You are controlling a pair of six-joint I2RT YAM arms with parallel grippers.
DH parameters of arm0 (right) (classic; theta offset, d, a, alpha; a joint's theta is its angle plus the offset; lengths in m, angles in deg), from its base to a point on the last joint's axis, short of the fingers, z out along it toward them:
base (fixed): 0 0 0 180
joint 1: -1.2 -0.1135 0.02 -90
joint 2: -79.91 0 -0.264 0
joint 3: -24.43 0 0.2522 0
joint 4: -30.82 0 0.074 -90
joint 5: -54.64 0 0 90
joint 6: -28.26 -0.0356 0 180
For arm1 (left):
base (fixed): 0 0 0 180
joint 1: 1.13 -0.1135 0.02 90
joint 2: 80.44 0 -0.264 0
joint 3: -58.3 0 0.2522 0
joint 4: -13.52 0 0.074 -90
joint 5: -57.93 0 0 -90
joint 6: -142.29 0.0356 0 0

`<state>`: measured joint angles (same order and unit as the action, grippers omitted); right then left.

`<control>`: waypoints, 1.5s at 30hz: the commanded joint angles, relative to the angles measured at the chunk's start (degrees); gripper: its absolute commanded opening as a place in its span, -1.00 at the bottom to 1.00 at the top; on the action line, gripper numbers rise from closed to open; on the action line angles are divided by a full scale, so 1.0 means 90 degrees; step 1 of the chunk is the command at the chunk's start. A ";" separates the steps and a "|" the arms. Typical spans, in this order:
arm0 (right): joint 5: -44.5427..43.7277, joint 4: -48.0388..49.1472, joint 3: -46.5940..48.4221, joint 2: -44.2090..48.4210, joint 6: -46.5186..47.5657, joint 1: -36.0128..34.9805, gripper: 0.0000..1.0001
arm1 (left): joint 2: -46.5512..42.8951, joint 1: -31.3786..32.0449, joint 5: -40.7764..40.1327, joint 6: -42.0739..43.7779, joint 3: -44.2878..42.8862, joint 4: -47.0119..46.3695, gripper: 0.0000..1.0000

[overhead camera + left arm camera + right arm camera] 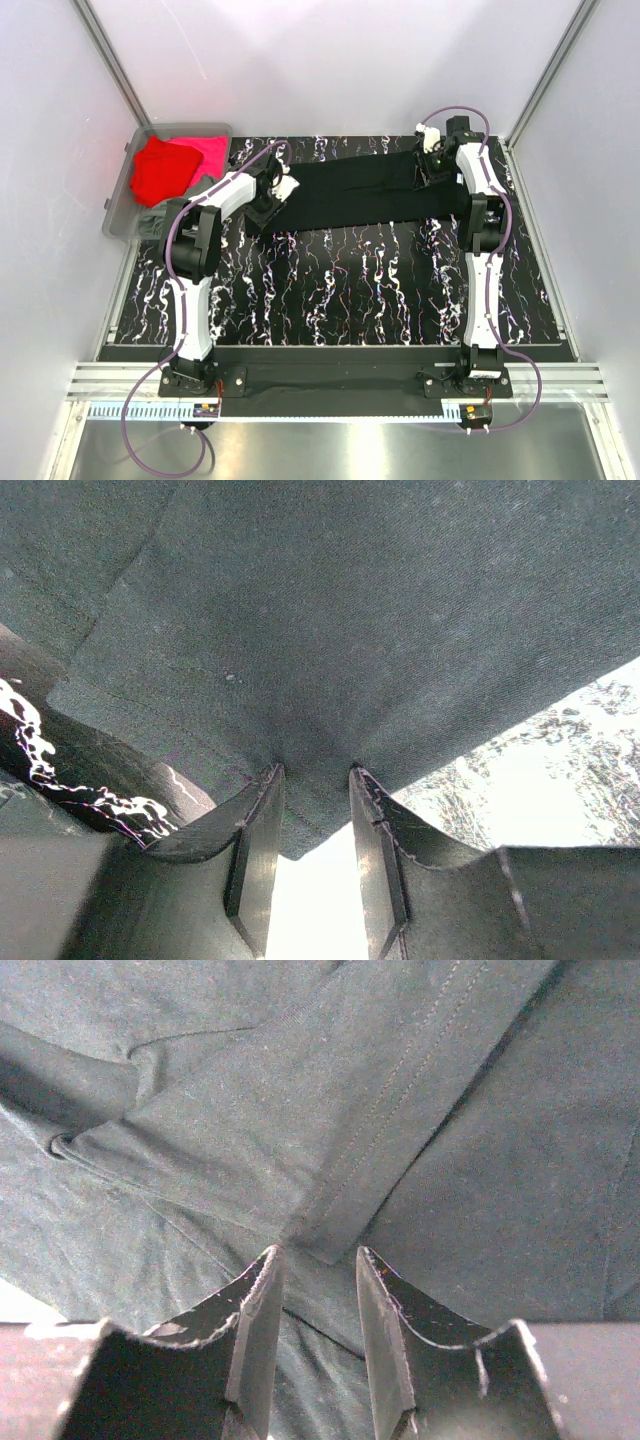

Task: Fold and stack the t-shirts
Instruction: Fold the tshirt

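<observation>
I see a grey bin (118, 205) at the far left corner of the marbled table (350, 290). In it are a red t-shirt (160, 170), a magenta-pink t-shirt (208, 152) tucked at its far side, and a grey-green one (155, 222) at the near end. The black t-shirt (360, 190) lies outside, stretched rightward away from the bin. My left gripper (315, 772), at the shirt's bin-side end, is open at its edge. My right gripper (317, 1252), at the end well away from the bin, straddles a stitched hem, but I cannot tell whether it pinches
</observation>
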<state>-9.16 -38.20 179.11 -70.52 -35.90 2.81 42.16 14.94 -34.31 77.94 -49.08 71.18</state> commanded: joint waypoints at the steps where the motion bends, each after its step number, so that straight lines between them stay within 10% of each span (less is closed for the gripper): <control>1: 0.0175 -0.0051 0.0260 0.0201 -0.0059 -0.0052 -0.16 | 0.0059 0.0030 -0.0151 0.0050 -0.0095 -0.0005 -0.25; 10: 0.0370 -0.0090 0.0357 0.0171 -0.0079 -0.0061 -0.98 | 0.0029 0.0089 -0.0230 0.0090 -0.0066 0.0005 -0.25; 23: 0.0421 0.0349 0.1850 -0.0286 -0.0030 -0.0890 -1.00 | -0.0126 0.0157 -0.0269 0.0119 0.0090 -0.0005 -0.25; 28: 0.0205 0.0778 0.2350 -0.0318 -0.0448 -0.1263 -0.88 | -0.0244 0.0216 -0.0347 0.0177 0.0158 0.0005 -0.26; 32: -0.0303 0.0799 0.1756 0.0219 -0.0440 -0.1087 0.05 | -0.0244 0.0226 -0.0337 0.0177 0.0139 -0.0005 -0.24; 45: 0.0087 0.0535 -0.0648 0.1227 -0.0108 -0.0012 -0.10 | -0.0078 0.0343 -0.0327 0.0158 0.0041 -0.0005 -0.21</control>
<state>-9.43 -33.02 173.69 -64.82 -38.26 4.78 41.99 17.56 -37.11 79.23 -48.60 71.11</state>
